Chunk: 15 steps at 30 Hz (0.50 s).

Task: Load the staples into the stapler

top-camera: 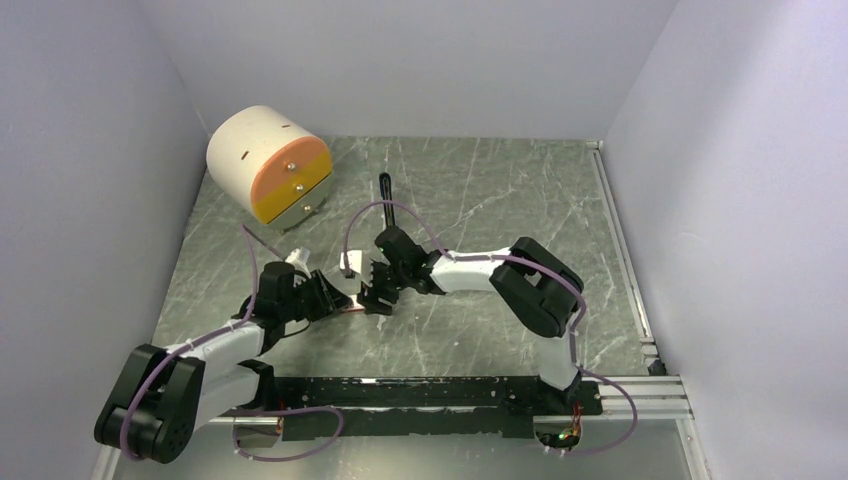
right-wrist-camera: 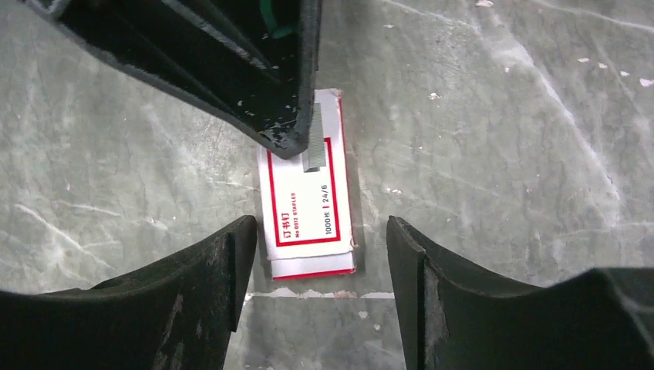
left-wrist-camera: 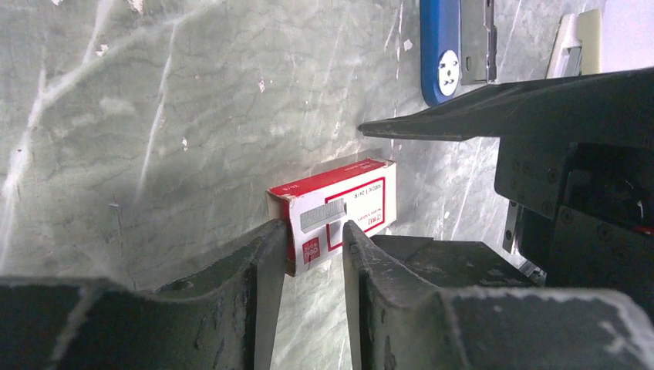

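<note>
My right tool (right-wrist-camera: 318, 223) hangs spread wide above the little red-and-white box (right-wrist-camera: 305, 212), a finger on each side and neither touching it. My left tool (left-wrist-camera: 313, 225) sits half closed at the box's opposite end, and I cannot tell whether it pinches the cardboard or only brackets it. What looks like the staples (right-wrist-camera: 315, 142), a thin grey strip, is a picture printed on the box's top face in the middle of the counter (right-wrist-camera: 501, 154). The blue stapler (left-wrist-camera: 439, 50) lies further off, apart from the box. I judge a real strip to be very light, slick and low. It is probably stiff along its length but only glued together, so a hard squeeze or any bending could break it. I would take it by its long sides near the middle, gently. The box is light too, likely to slide or crush, so it needs steadying
</note>
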Available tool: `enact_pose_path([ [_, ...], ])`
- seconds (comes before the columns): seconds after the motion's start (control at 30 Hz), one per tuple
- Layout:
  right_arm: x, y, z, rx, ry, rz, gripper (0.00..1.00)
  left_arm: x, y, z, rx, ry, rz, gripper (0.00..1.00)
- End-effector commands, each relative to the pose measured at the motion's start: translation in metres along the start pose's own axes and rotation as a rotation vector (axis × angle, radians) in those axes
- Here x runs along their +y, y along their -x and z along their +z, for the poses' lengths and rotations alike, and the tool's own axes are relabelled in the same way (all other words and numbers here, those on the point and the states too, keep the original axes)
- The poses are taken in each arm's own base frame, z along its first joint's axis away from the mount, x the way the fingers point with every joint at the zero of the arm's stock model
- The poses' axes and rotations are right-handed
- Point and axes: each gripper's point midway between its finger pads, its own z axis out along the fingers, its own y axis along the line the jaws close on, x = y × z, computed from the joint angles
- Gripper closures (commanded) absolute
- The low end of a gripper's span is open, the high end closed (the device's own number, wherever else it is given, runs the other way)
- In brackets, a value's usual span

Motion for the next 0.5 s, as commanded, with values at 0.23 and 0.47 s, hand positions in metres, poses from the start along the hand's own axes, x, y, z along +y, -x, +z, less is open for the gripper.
enact_pose_path([
  [0.23, 0.016, -0.02, 0.006, 0.102, 0.104, -0.046, 0.51, -0.002, -0.009, 0.003, 0.05, -0.055, 0.013, 0.71],
  [0.47, 0.017, -0.018, 0.019, 0.078, 0.1, -0.028, 0.61, -0.019, -0.017, 0.0, 0.086, -0.174, -0.005, 0.73],
])
